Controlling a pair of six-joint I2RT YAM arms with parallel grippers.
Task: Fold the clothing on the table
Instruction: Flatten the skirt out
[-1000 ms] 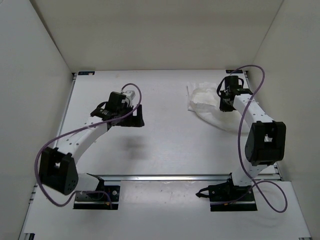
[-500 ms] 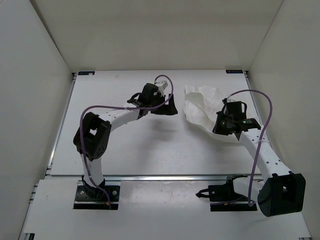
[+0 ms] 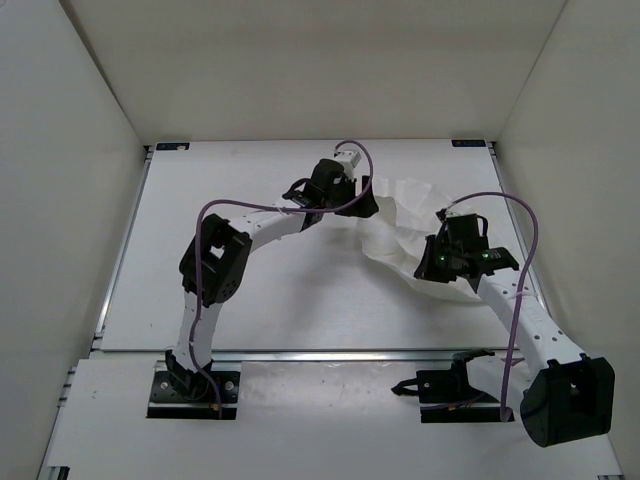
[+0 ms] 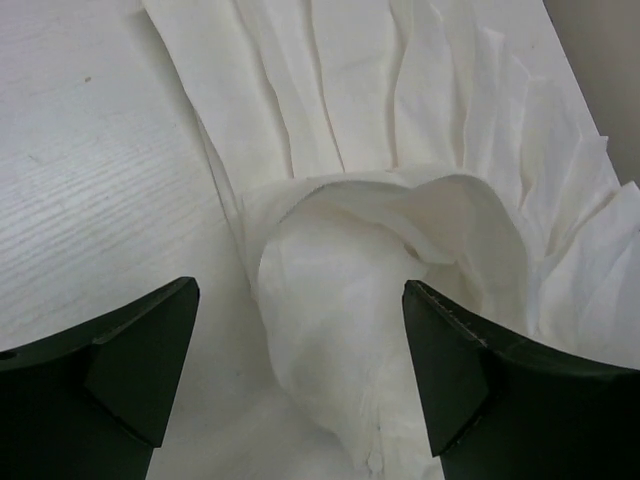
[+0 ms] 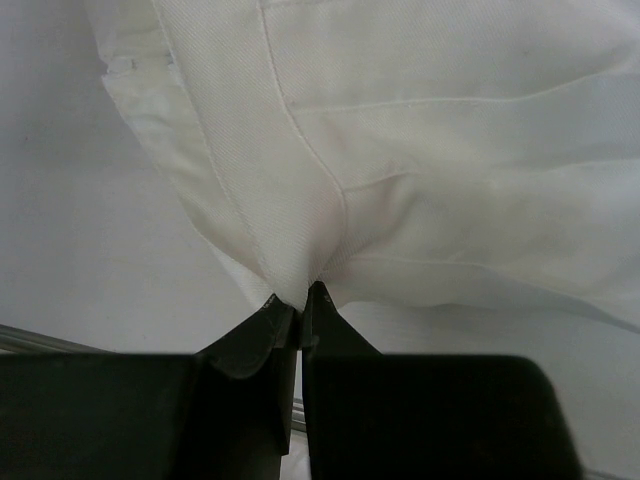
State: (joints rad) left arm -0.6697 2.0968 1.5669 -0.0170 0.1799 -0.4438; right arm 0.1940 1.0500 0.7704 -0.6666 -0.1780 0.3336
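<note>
You're looking down past the left gripper, and its jaws stand wide apart: one dark finger low on the left, the other low on the right. Between them the clothing bunches into a puffed, rounded fold with a curled edge along its top (whether the cloth touches either finger, you can't tell from here). Beyond that fold, long creases fan away toward the top of the view. On your left, the bare table shows a faint grain.
</note>
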